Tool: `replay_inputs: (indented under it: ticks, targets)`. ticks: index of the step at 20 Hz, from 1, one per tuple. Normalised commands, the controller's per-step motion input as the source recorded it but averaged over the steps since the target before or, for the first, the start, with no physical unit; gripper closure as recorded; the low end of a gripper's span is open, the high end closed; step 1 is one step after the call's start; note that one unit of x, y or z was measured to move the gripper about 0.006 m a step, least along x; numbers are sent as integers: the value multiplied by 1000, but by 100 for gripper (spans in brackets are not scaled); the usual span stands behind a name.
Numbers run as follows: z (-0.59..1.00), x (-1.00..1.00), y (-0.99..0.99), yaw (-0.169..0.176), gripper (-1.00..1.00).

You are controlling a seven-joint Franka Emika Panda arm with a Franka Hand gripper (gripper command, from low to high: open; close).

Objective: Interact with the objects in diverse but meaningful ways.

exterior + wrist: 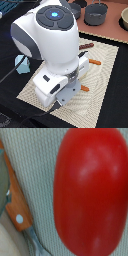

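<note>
Tomato-like red ball (90, 190) filled most of my wrist view, lying on the woven beige mat (42, 183), with an orange knife handle (17, 203) close beside it. From the exterior view my arm (52, 37) hid the ball, so I could not place it there. My end effector (62, 102) pointed down over the mat near its 6 o'clock edge; whether it stood wide or narrow I could not tell. A dark brown sausage-like stick (86, 46) lay toward 1 o'clock on the mat, and a grey pot (95, 15) sat on the bench beyond at 12 o'clock.
</note>
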Motion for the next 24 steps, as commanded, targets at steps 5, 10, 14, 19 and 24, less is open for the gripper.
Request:
replay_inputs:
  ticks: [5,10,14,19,24]
  targets:
    - [0,469,0,-22,100]
    - [0,437,-50,-15,100]
    - [175,416,-11,-20,100]
    - [949,89,87,-74,100]
    - [977,-282,502,-3,100]
